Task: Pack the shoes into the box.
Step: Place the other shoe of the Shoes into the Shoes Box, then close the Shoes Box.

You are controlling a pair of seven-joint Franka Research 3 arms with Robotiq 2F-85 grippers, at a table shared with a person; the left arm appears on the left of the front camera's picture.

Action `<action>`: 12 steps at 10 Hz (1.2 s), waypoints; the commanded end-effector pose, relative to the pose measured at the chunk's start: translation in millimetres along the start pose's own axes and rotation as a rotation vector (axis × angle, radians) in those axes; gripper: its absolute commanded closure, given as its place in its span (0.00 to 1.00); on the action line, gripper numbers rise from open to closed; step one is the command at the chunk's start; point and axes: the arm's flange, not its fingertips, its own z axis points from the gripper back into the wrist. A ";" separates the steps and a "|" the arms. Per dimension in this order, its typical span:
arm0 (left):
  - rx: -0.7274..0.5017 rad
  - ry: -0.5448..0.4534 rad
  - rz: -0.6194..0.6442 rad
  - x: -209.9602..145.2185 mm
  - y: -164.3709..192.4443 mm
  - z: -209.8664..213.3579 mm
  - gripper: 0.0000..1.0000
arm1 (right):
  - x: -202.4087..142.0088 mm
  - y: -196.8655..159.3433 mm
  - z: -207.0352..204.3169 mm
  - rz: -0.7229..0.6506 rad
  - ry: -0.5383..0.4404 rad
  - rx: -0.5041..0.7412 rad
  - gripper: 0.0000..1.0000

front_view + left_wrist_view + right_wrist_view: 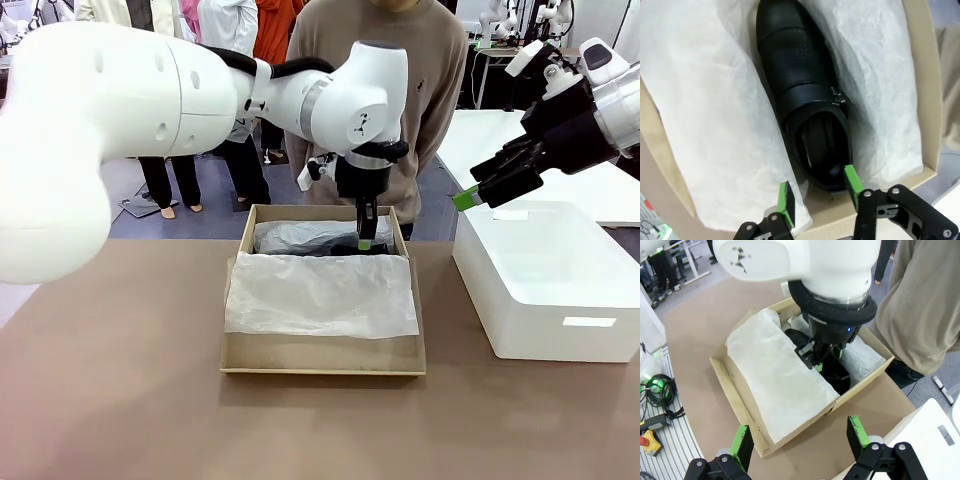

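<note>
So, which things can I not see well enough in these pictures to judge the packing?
- Under the tissue paper: in the front view it covers the near part of the box; anything beneath is hidden.
- The left hand: in the left wrist view it straddles the heel of the shoe; whether it presses is unclear.
- The shoe's toe: cut off by that view's top edge.
</note>
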 end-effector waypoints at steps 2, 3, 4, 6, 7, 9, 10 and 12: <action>0.033 -0.011 0.073 3.3 -12.4 43.7 0.00 | 0.0 -1.5 -1.0 0.003 -0.015 0.014 0.00; 0.045 0.002 0.099 12.3 -14.1 47.2 0.00 | 0.0 -1.5 -1.0 0.003 -0.015 0.014 0.00; 0.150 0.074 0.055 28.0 -17.2 35.0 0.00 | 0.0 -1.5 -1.0 0.003 -0.015 0.014 0.00; 0.007 0.004 0.030 11.2 -9.1 41.4 0.00 | 0.0 -1.5 -1.0 0.003 -0.015 0.014 0.00; 0.007 0.004 0.030 11.2 -9.1 41.4 0.00 | 0.0 -1.5 -1.0 0.003 -0.015 0.014 0.00; 0.007 0.004 0.030 11.2 -9.1 41.4 0.00 | 0.0 -1.5 -1.0 0.003 -0.015 0.014 0.00; 0.007 0.004 0.030 11.2 -9.1 41.4 0.00 | 0.0 -1.5 -1.0 0.003 -0.015 0.014 0.00; 0.007 0.004 0.030 11.2 -9.1 41.4 0.00 | 0.0 -1.5 -1.0 0.003 -0.015 0.014 0.00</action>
